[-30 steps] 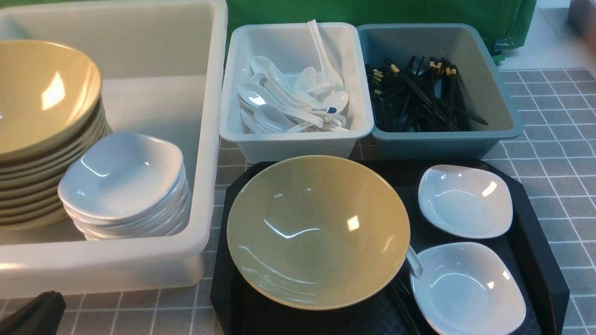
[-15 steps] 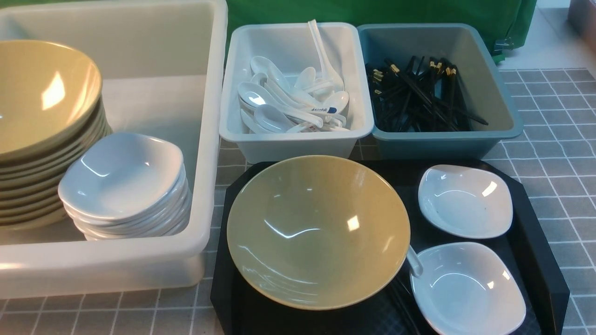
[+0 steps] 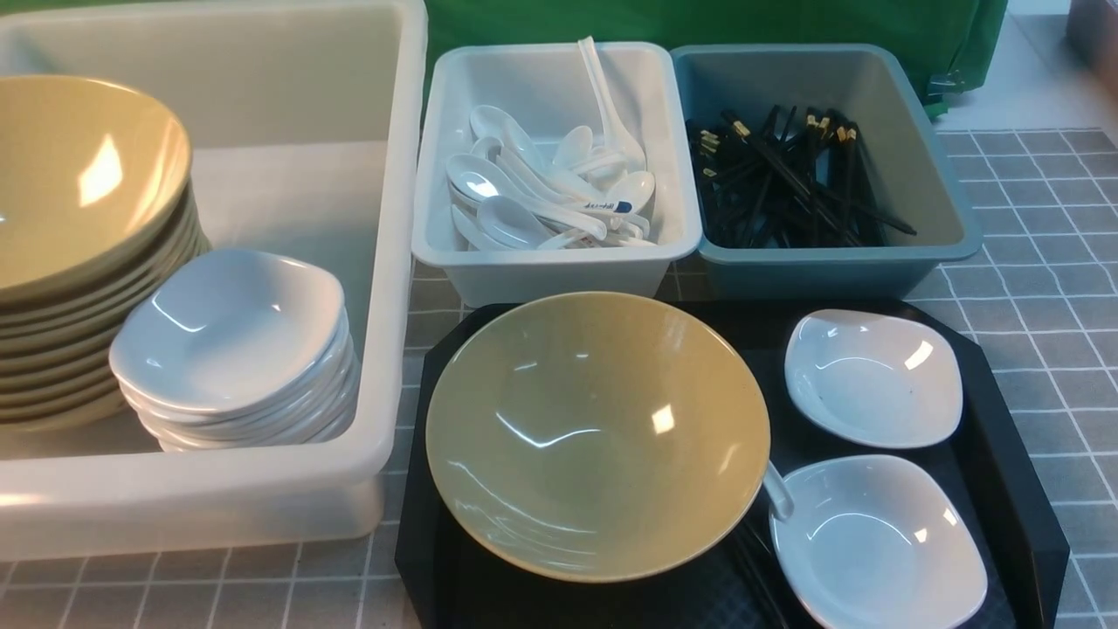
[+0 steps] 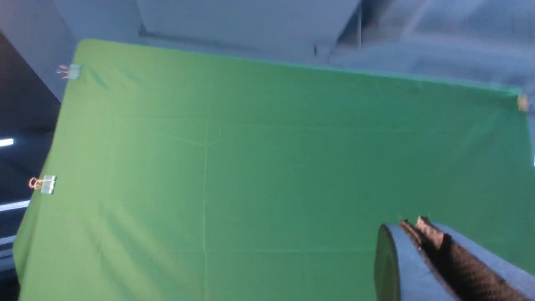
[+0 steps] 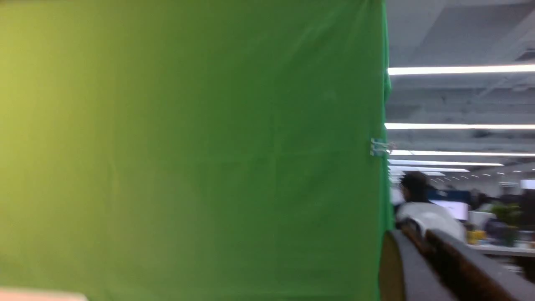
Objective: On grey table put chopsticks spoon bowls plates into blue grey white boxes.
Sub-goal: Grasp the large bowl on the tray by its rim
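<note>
Left gripper (image 4: 411, 223) and right gripper (image 5: 419, 235): left pressed together, right still slightly open, both empty, facing the backdrop (image 4: 250, 167).
Bowl (image 3: 596, 435), plates (image 3: 872, 377), spoon (image 3: 777, 491), chopsticks (image 3: 749, 566) on the tray (image 3: 996, 411); spoon and chopsticks lie tucked by the bowl's rim, so a grab there may knock the bowl.

Bowl (image 3: 596, 435) glossy, smooth; plates (image 3: 872, 376) glossy white; boxes (image 3: 559, 266) smooth plastic, matt; tray (image 3: 996, 454) black, probably textured plastic.

On the grey tiled tabletop (image 3: 1031, 262), a large milky-white plastic tub (image 3: 397, 262) at left holds stacked yellow-tan bowls (image 3: 79, 175) and white plates (image 3: 227, 332); right of it, a pale grey-white bin (image 3: 559, 275) of white spoons (image 3: 541, 196) and a teal-blue bin (image 3: 821, 275) of black chopsticks (image 3: 786, 179) stand behind a black tray (image 3: 1004, 476) carrying one more bowl (image 3: 594, 437) and two more plates (image 3: 873, 376).
</note>
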